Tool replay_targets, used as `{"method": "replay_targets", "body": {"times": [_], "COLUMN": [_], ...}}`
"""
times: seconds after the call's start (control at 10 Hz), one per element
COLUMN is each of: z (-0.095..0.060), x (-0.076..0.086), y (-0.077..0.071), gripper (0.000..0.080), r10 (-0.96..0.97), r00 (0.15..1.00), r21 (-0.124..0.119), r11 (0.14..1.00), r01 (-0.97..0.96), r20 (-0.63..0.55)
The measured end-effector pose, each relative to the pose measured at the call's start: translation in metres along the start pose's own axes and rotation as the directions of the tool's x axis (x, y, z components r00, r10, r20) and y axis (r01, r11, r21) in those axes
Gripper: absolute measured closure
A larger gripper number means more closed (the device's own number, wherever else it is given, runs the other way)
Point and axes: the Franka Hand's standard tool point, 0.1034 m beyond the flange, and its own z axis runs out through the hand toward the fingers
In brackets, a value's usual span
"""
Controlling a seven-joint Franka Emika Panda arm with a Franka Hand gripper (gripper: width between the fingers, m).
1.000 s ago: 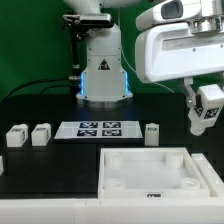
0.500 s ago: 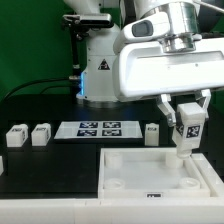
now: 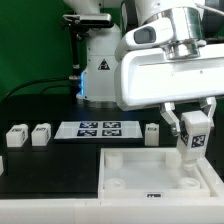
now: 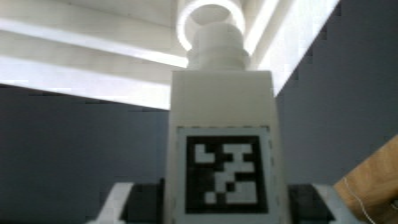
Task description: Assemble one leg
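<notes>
My gripper [image 3: 191, 122] is shut on a white leg [image 3: 191, 136] with a black-and-white tag on its face. It holds the leg upright over the near right corner of the large white rimmed piece [image 3: 150, 172], the lower end near or at its surface. In the wrist view the leg [image 4: 226, 130] fills the middle, its round peg end pointing away, and my fingers [image 4: 125, 203] press its two sides. Three more legs lie on the black table: two at the exterior view's left [image 3: 17, 136] [image 3: 41, 133] and one beside the marker board [image 3: 152, 133].
The marker board [image 3: 97, 129] lies flat on the table behind the rimmed piece. The robot base [image 3: 102, 70] stands at the back centre. The arm's white body [image 3: 160, 65] hangs over the right half of the scene.
The arm has swung in from the exterior view's right and come down. The held leg moved left and lower, down toward the rimmed piece's near right corner.
</notes>
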Motion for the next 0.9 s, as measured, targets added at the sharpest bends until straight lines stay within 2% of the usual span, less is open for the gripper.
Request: {"method": "replay_targets", "body": {"times": [0.1, 0.2, 0.9], "z": [0.006, 0.009, 0.017], "x": [-0.001, 0.001, -0.011], "y": [-0.005, -0.001, 0.001], "gripper": [0.0508, 0.0508, 0.0508], "r10": [-0.009, -0.02, -0.014], "r00": [1.0, 0.997, 0.999], "r21": [0.001, -0.014, -0.013], "r11": [1.0, 1.0, 1.0], "r01": [0.009, 0.019, 0.013], "r20": [-0.014, -0.071, -0.052]}}
